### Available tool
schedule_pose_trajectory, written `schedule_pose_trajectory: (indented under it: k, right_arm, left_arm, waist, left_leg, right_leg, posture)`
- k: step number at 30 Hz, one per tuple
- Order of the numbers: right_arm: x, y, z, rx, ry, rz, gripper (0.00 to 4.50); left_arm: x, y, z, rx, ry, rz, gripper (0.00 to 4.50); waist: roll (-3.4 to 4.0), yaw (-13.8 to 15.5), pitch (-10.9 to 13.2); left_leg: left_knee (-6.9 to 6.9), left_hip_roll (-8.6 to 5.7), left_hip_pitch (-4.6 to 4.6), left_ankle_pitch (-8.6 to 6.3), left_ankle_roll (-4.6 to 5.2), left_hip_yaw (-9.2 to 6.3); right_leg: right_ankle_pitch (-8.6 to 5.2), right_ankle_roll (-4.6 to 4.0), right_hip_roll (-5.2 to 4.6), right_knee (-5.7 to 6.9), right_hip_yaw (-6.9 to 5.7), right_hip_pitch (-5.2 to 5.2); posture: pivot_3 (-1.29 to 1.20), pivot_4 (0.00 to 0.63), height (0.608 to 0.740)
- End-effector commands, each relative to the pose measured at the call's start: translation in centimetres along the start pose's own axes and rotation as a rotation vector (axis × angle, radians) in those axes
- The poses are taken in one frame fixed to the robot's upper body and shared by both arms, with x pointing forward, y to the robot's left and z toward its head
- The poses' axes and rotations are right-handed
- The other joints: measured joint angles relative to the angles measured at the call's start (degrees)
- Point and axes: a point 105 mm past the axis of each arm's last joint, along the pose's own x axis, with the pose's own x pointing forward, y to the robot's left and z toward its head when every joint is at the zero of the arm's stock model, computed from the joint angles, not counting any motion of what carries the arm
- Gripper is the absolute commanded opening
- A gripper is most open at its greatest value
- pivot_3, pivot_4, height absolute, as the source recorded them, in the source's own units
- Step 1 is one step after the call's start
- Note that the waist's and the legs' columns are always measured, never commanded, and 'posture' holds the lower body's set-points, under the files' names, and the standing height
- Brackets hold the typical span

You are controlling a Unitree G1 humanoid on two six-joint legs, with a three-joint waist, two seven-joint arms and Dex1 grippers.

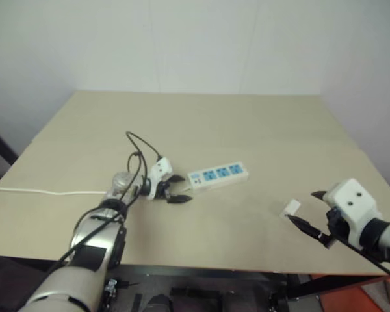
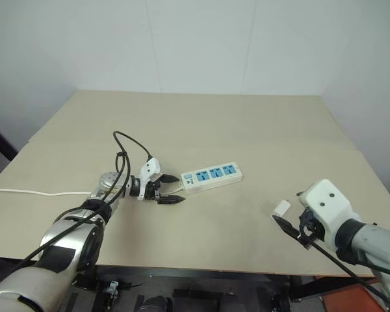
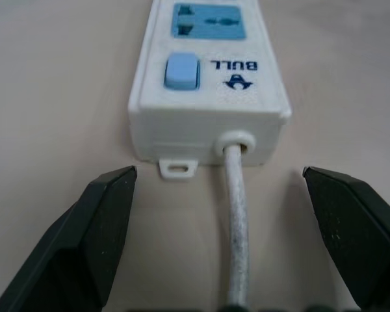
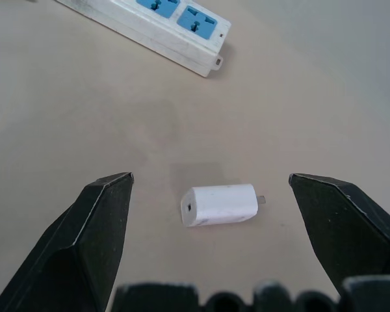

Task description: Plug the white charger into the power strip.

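The power strip [image 1: 218, 175] is seen lying near the table's [image 1: 201, 117] middle, its switch end faced by the left gripper [image 1: 175, 188], spread wide and empty. The white charger [image 4: 219, 204] is found on its side toward the front right, framed by the right gripper [image 1: 305, 211], likewise released.

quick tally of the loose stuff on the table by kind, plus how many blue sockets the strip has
power strip: 1, with 3 blue sockets
white charger: 1, lying on its side
Total: 2 things on the table
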Motion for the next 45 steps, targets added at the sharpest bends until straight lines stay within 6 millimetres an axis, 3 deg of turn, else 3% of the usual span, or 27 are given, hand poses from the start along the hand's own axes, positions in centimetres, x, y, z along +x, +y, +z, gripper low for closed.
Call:
schedule_pose_trajectory:
  k: [1, 8, 14, 17, 24, 28, 32, 42, 45]
  right_arm:
    - [-0.2, 0.6, 0.8, -0.01, -0.018, 0.017, 4.5]
    - [0.4, 0.9, 0.5, -0.002, -0.006, 0.055, 4.5]
    - [0.9, 1.3, 0.8, -0.012, -0.014, 0.079, 4.5]
    - [1.1, 1.6, 0.9, -0.009, -0.019, 0.093, 4.5]
    - [1.6, 2.1, 0.8, -0.006, -0.022, 0.119, 4.5]
    - [2.1, 2.4, 0.8, -0.005, -0.028, 0.134, 4.5]
    - [2.7, 2.6, 1.1, 0.009, -0.054, 0.157, 4.5]
    - [2.8, 2.6, 1.3, -0.008, -0.075, 0.185, 4.5]
    - [2.9, 2.7, 1.4, -0.01, -0.079, 0.188, 4.5]
  left_arm:
    - [-0.8, 0.3, -1.0, -0.003, 0.091, 0.0, 4.07]
    - [-0.9, -0.2, -1.6, -0.01, 0.093, -0.021, 1.97]
    - [-1.3, -0.4, -0.7, -0.024, 0.004, -0.05, 0.1]
    - [-2.0, -0.6, -0.4, -0.003, -0.021, -0.083, 0.04]
    - [-6.9, -0.5, -1.4, 0.033, -0.048, -0.088, 0.04]
    - [-8.3, -1.0, -2.0, -0.001, -0.058, -0.105, 0.04]
    - [-9.0, -2.1, -1.9, 0.004, -0.17, -0.122, 1.22]
    - [-10.6, -2.1, -1.6, 0.045, -0.308, -0.04, 4.41]
    - [-10.1, -1.7, -1.1, 0.081, -0.39, 0.023, 4.46]
  waist:
    - [0.0, -0.26, -0.01]
    - [0.0, -0.33, -0.01]
    - [0.0, -0.26, -0.01]
    - [-0.01, -0.3, -0.01]
    - [-0.01, -1.33, -0.01]
    - [-0.01, -1.29, -0.01]
    - [-0.01, -1.21, -0.01]
    - [-0.02, -1.15, -0.01]
    - [-0.01, -1.03, -0.01]
  left_leg:
    - [0.0, 0.0, 0.04, 0.0, 0.0, 0.0]
    - [-0.01, 0.01, 0.04, 0.0, 0.0, 0.0]
    - [-0.01, 0.01, 0.04, 0.0, 0.0, 0.0]
    - [-0.02, 0.01, 0.02, 0.0, 0.0, 0.0]
    - [-0.04, 0.05, 0.02, 0.0, 0.0, -0.01]
    - [-0.03, 0.04, 0.03, 0.0, 0.0, -0.02]
    - [-0.03, 0.06, 0.02, 0.0, 0.0, -0.02]
    - [-0.02, 0.06, 0.04, 0.0, 0.01, -0.02]
    - [-0.02, 0.05, 0.03, 0.0, 0.01, -0.02]
  right_leg:
    - [0.0, 0.0, 0.0, 0.0, 0.01, 0.03]
    - [-0.01, 0.0, 0.0, 0.01, 0.01, 0.03]
    - [-0.01, 0.01, 0.0, 0.01, 0.0, 0.03]
    - [0.0, 0.0, 0.0, 0.0, 0.0, 0.01]
    - [0.0, -0.03, 0.01, 0.03, 0.0, -0.03]
    - [0.0, -0.03, 0.0, 0.04, 0.0, -0.02]
    - [0.0, -0.04, 0.0, 0.04, -0.01, -0.02]
    - [0.03, -0.08, 0.0, 0.05, -0.01, -0.02]
    - [0.03, -0.08, 0.0, 0.04, -0.01, -0.02]
  posture:
    - [0.0, 0.15, 0.74]
    - [0.0, 0.15, 0.74]
    - [0.0, 0.15, 0.74]
    - [0.0, 0.15, 0.74]
    - [0.0, 0.15, 0.74]
    - [0.0, 0.15, 0.74]
    - [0.0, 0.15, 0.74]
    - [0.0, 0.15, 0.74]
    - [0.0, 0.15, 0.74]
